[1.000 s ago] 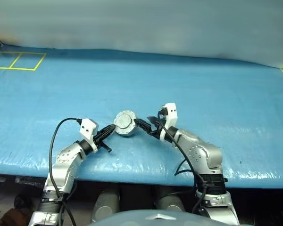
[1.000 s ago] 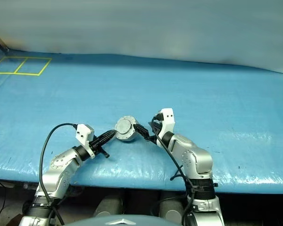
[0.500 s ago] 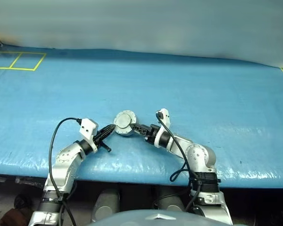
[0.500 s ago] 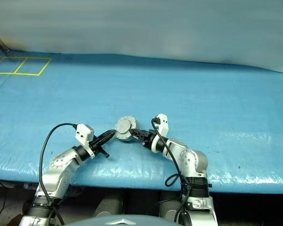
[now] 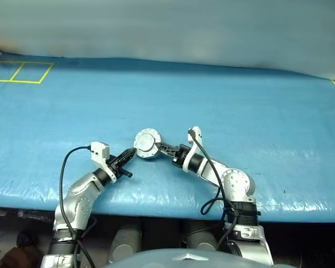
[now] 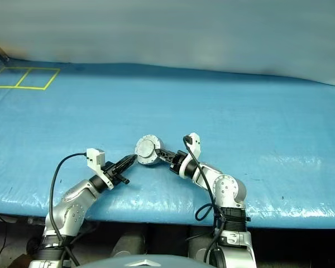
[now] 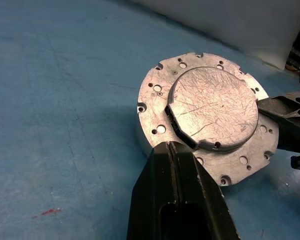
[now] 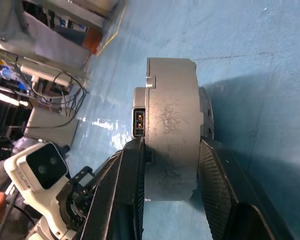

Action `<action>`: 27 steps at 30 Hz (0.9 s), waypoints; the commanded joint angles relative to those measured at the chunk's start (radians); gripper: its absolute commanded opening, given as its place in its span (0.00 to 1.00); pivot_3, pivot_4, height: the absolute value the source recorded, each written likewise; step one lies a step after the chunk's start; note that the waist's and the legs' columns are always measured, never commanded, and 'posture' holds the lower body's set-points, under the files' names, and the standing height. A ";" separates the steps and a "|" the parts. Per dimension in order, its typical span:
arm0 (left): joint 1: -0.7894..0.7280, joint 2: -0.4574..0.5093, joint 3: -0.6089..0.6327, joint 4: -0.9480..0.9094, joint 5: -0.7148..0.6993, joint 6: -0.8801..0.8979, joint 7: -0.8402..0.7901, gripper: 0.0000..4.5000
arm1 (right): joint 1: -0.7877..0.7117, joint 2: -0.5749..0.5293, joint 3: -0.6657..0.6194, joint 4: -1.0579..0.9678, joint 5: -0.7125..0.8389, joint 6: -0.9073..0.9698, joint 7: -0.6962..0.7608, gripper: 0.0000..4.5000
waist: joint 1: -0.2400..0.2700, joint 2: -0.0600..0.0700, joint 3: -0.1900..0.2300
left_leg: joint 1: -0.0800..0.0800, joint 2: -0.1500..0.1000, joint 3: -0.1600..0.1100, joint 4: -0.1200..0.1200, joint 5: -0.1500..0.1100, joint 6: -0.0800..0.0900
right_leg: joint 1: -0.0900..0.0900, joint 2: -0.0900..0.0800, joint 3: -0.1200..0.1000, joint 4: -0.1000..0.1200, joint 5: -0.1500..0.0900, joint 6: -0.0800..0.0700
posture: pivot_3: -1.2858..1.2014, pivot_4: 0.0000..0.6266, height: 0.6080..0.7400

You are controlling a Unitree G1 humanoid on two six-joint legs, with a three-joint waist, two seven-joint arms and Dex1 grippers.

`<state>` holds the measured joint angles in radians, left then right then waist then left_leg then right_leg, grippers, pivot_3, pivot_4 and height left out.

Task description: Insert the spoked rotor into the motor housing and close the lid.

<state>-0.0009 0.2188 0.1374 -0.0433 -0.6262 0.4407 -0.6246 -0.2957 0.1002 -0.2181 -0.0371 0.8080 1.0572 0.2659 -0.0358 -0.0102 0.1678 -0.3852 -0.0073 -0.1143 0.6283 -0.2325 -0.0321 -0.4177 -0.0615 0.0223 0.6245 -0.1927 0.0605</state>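
The motor housing (image 5: 147, 144) is a round grey metal puck near the table's front edge, tipped so a flat face looks up at me. The lid (image 7: 212, 107), a scratched plain grey disc, lies closed on the housing's holed flange (image 7: 154, 107). The spoked rotor is hidden. My right gripper (image 5: 159, 148) is shut on the housing from the right, with one finger (image 8: 132, 175) on each flat side of the thick body (image 8: 172, 130). From the left, my left gripper (image 5: 130, 156) is shut, and its joined fingertips (image 7: 169, 147) sit at the flange's rim.
The blue tarp-covered table (image 5: 240, 100) stretches wide behind and to both sides. Yellow tape squares (image 5: 19, 71) mark the far left corner. The table's front edge (image 5: 167, 207) runs just under both forearms.
My right gripper has gone from open beside the housing to shut on it, and the forearm has rolled. The left wrist has rolled, with its tip staying at the rim.
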 commanded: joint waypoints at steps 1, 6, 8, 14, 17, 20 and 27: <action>-0.026 -0.033 0.080 -0.065 -0.105 0.015 0.039 0.00 | -0.054 0.070 -0.075 -0.037 0.148 -0.003 -0.029 0.27 | -0.002 0.000 0.001 | -0.001 0.000 0.000 0.000 0.000 0.000 | -0.001 0.000 0.000 0.000 0.000 0.000 | 0.52 0.24 1.00; -0.039 -0.112 0.157 -0.075 -0.265 0.060 0.092 0.35 | -0.100 0.108 -0.158 -0.029 0.303 -0.020 -0.114 0.27 | -0.009 0.000 0.001 | -0.010 0.000 0.000 0.000 0.000 0.000 | -0.010 0.000 0.000 0.000 0.004 0.005 | 0.52 0.24 1.00; -0.044 -0.146 0.177 -0.086 -0.336 0.080 0.110 0.50 | -0.110 0.107 -0.167 -0.026 0.360 -0.029 -0.138 0.27 | -0.009 0.000 0.001 | -0.011 0.000 0.000 0.000 0.000 0.000 | -0.010 0.000 0.000 0.000 0.004 0.005 | 0.52 0.24 1.00; -0.054 -0.235 0.201 -0.108 -0.594 0.185 0.152 0.95 | -0.123 0.096 -0.153 -0.042 0.494 -0.049 -0.180 0.27 | -0.014 0.000 0.001 | -0.011 0.000 0.000 0.001 0.000 0.000 | -0.010 0.001 0.000 0.000 0.002 0.003 | 0.52 0.24 1.00; -0.065 -0.249 0.214 -0.089 -0.703 0.233 0.176 0.99 | -0.115 0.083 -0.129 -0.055 0.535 -0.051 -0.189 0.27 | -0.019 0.000 0.001 | -0.011 0.000 0.000 0.002 0.000 0.000 | -0.009 0.001 0.000 0.000 0.001 0.001 | 0.52 0.24 1.00; -0.065 -0.232 0.202 -0.082 -0.748 0.279 0.177 0.99 | -0.101 0.075 -0.103 -0.073 0.566 -0.045 -0.191 0.27 | -0.025 0.000 0.001 | -0.011 0.000 0.000 0.002 0.000 0.000 | -0.009 0.001 0.000 0.001 0.001 0.001 | 0.52 0.24 1.00; -0.101 -0.224 0.174 -0.034 -0.733 0.304 0.169 0.99 | -0.061 0.057 -0.011 -0.125 0.596 -0.018 -0.168 0.27 | -0.026 0.000 0.001 | -0.011 0.000 0.000 0.002 0.000 0.000 | -0.009 0.001 0.000 0.001 0.001 0.001 | 0.52 0.24 1.00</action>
<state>-0.0836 -0.0087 0.3287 -0.0765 -1.3543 0.7370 -0.4387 -0.3549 0.1368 -0.2606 -0.0895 1.3440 1.0369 0.0582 -0.0619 -0.0106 0.1690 -0.3961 -0.0075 -0.1145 0.6306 -0.2324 -0.0318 -0.4269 -0.0603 0.0227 0.6252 -0.1914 0.0614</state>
